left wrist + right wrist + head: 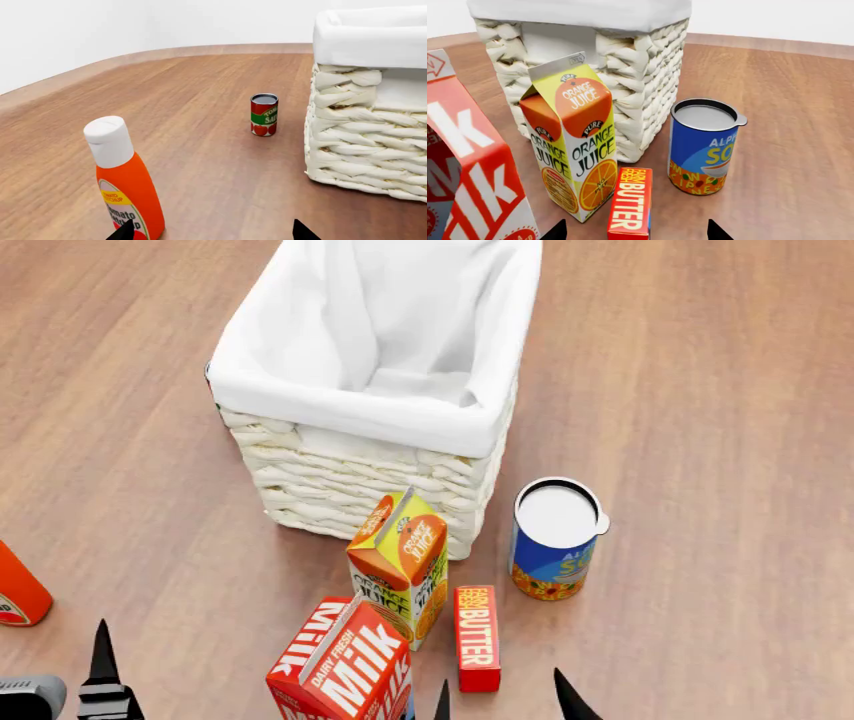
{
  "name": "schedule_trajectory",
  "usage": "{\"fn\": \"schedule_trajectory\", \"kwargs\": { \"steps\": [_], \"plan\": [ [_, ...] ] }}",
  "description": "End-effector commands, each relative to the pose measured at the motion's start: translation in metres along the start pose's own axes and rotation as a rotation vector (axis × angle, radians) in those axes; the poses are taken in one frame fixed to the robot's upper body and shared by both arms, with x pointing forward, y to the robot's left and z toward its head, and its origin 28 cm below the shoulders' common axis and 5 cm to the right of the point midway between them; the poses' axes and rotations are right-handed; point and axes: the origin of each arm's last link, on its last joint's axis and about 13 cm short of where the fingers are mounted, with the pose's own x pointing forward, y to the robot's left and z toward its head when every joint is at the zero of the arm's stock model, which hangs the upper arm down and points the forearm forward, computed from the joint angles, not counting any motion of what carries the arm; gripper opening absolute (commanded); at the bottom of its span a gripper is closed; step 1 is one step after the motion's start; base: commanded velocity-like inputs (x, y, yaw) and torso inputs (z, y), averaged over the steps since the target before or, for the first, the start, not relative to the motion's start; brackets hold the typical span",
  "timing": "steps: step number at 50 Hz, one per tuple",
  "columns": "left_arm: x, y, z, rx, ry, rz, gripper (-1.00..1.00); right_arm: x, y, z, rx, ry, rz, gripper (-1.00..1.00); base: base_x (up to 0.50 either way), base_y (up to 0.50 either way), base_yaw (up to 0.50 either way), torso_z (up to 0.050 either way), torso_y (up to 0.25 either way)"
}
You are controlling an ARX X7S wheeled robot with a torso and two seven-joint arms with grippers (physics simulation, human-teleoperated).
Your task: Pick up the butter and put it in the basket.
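Note:
The butter (pixel 478 637) is a small flat red box with white lettering, lying on the wooden floor in front of the basket (pixel 360 475), between the milk carton and the blue can. In the right wrist view the butter (pixel 630 203) lies between the two tips of my right gripper (pixel 635 233), which stands open and apart from the box. The same gripper (pixel 502 698) shows at the bottom of the head view, just short of the butter. My left gripper (pixel 212 232) is open with nothing between its tips, next to a ketchup bottle (pixel 125 181). The cream wicker basket (pixel 363 140) has a white liner.
An orange juice carton (pixel 574 135) stands right beside the butter, against the basket (pixel 640 85). A tall milk carton (pixel 344 665) stands on the butter's other near side. A blue soup can (pixel 553 538) is to its right. A tomato sauce can (pixel 264 114) stands near the basket's far side.

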Motion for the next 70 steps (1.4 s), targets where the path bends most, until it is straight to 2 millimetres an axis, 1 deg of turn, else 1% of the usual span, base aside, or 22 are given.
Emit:
{"fn": "schedule_trajectory", "kwargs": {
  "steps": [1, 16, 42, 54, 70],
  "plan": [
    [-0.002, 0.000, 0.001, -0.011, -0.002, 0.003, 1.00, 0.011, -0.002, 0.001, -0.002, -0.004, 0.006, 1.00, 0.00, 0.00, 0.00, 0.000, 0.000],
    [-0.005, 0.003, 0.004, -0.018, -0.010, 0.006, 1.00, 0.022, -0.007, -0.013, 0.022, 0.048, 0.004, 1.00, 0.00, 0.00, 0.00, 0.000, 0.000],
    [-0.010, 0.003, 0.008, -0.030, -0.012, 0.003, 1.00, 0.049, -0.007, 0.003, -0.010, 0.074, 0.051, 1.00, 0.00, 0.00, 0.00, 0.000, 0.000],
    [-0.012, 0.004, 0.011, -0.041, -0.017, 0.005, 1.00, 0.053, -0.007, -0.002, 0.014, 0.141, 0.054, 1.00, 0.00, 0.00, 0.00, 0.000, 0.000],
    [-0.015, 0.003, 0.012, -0.045, -0.016, -0.002, 1.00, 0.055, -0.007, 0.007, 0.008, 0.185, 0.055, 1.00, 0.00, 0.00, 0.00, 0.000, 0.000]
  ]
}}
